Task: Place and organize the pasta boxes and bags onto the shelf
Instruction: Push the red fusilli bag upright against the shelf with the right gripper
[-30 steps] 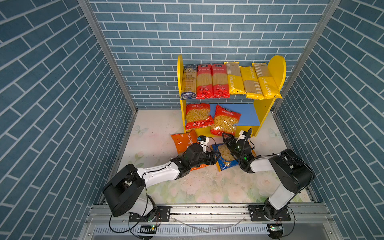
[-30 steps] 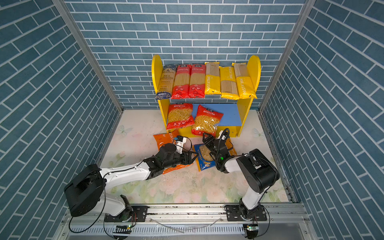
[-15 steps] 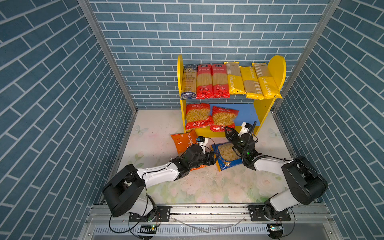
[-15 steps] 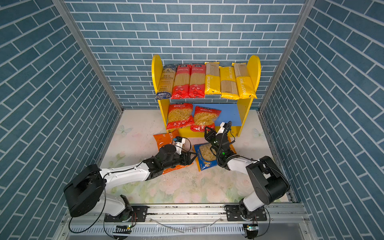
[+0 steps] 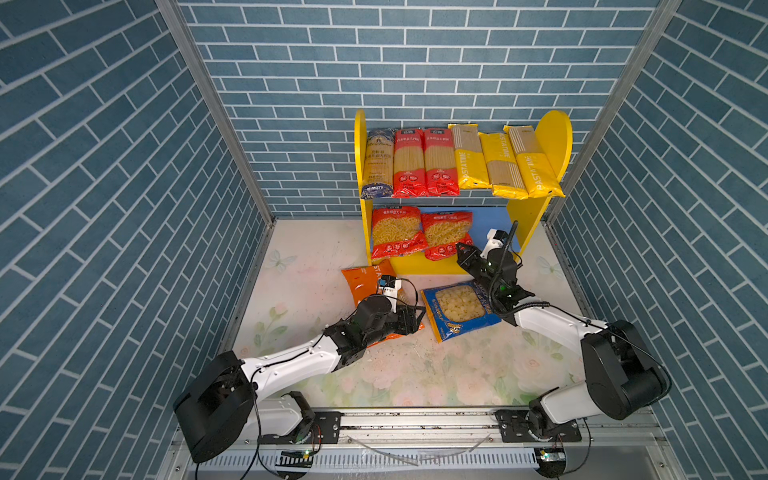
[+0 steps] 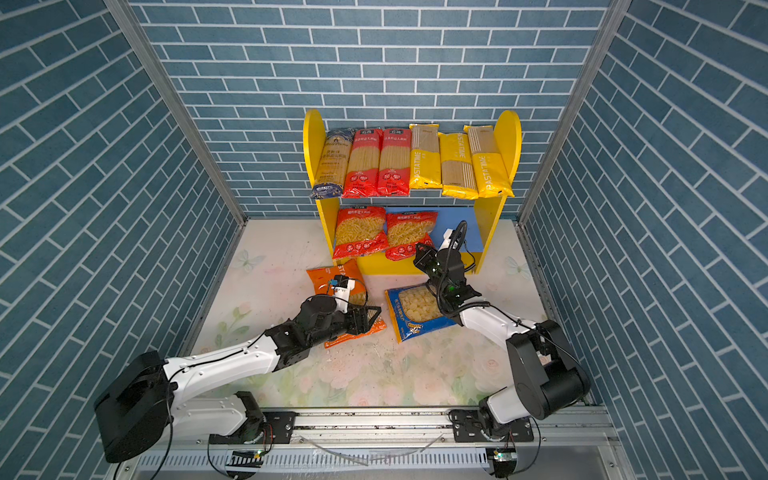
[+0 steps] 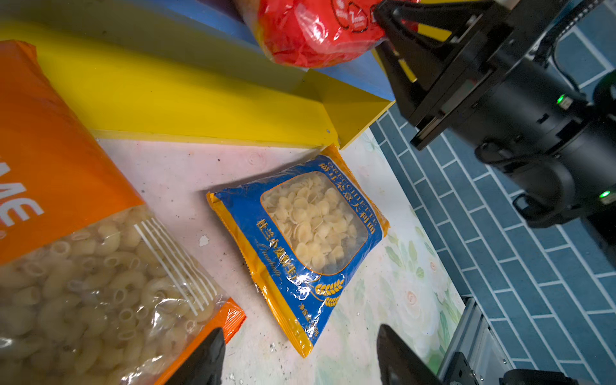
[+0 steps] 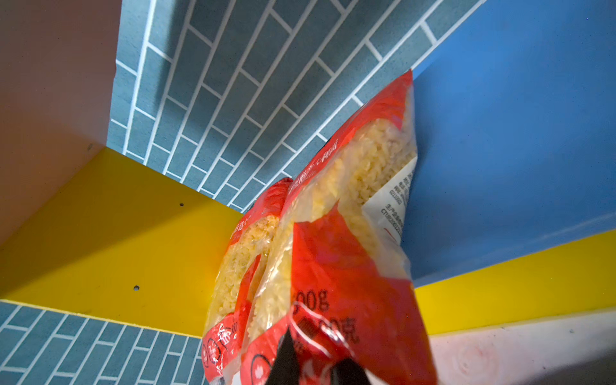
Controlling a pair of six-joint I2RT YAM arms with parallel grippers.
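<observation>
Blue brick walls (image 5: 104, 208), floral surface (image 5: 415, 374). Shelf (image 5: 557, 137) at the back. Six spaghetti packs (image 5: 440, 166) on the top board, long axes front-to-back. Two red bags (image 5: 395, 237) on the lower board (tops toward the wall). One orange bag (image 5: 361, 282) and one blue bag (image 5: 457, 309) lie flat on the surface. Right end effector (image 8: 316, 363) is clenched on the right-hand red bag (image 5: 446, 235) at its bottom edge. Left end effector (image 7: 300, 360) is released over the orange bag.

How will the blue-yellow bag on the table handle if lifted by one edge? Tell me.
Probably floppy: the blue-yellow bag is thin crinkled film around loose shell pasta. Lifted by an edge, the contents would likely slump. The glossy film may slip.
</observation>
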